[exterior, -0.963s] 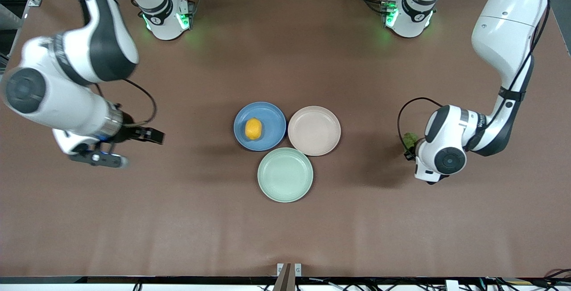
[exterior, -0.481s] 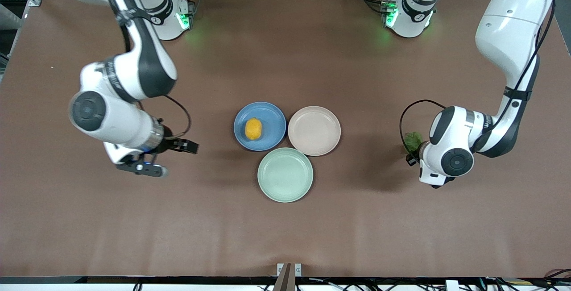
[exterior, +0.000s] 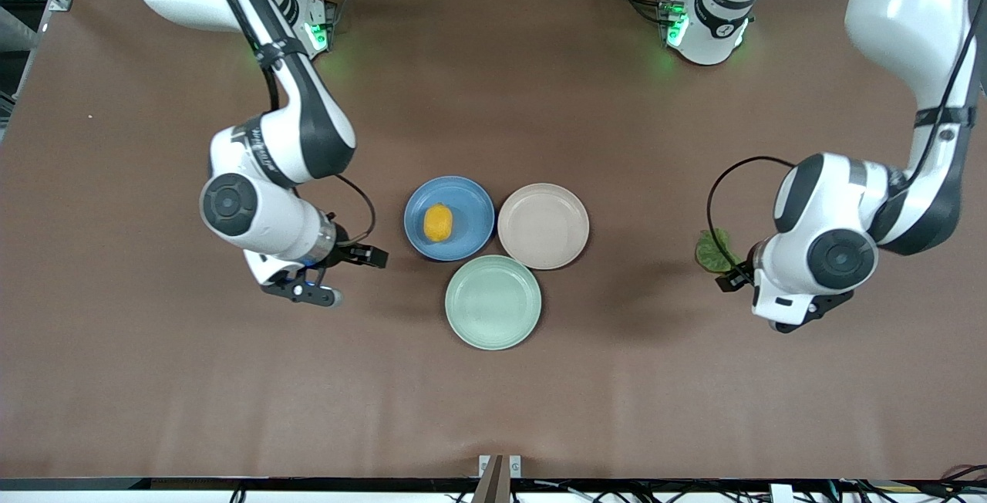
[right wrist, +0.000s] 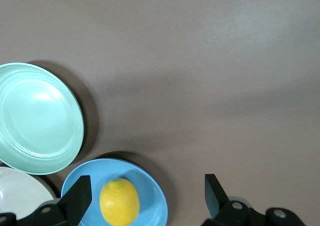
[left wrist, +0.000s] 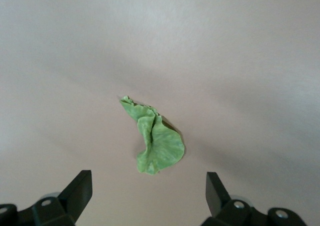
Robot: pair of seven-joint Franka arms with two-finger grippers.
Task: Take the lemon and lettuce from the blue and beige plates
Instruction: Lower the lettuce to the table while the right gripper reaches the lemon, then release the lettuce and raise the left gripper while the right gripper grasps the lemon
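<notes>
A brown table (exterior: 493, 410) carried three round plates clustered at its middle. The blue round plate (exterior: 463, 206) served as the landmark. A yellow lemon (exterior: 438, 223) lay on it, a little off centre toward the right arm's end of the table. Touching the blue plate, toward the left arm's end, sat a beige round plate (exterior: 543, 225) with nothing on it. A pale green round plate (exterior: 493, 302) sat just beside both, nearer the front camera than the blue plate, also bare.

A crumpled green lettuce leaf (exterior: 711, 250) lay on the bare table, well apart from the blue plate toward the left arm's end, past the beige plate.

The right claw (exterior: 339, 275) hung over the table just beside the blue plate, on the side toward the right arm's end. Its two black fingers (right wrist: 77, 198) stood wide apart and held nothing; the right wrist view showed the lemon (right wrist: 119, 202) and blue plate (right wrist: 155, 198) between them.

The left claw (exterior: 732, 275) hung over the table high above the lettuce leaf. Its fingers (left wrist: 80, 188) were spread wide and empty, with the leaf (left wrist: 156, 143) lying free on the table between them.
</notes>
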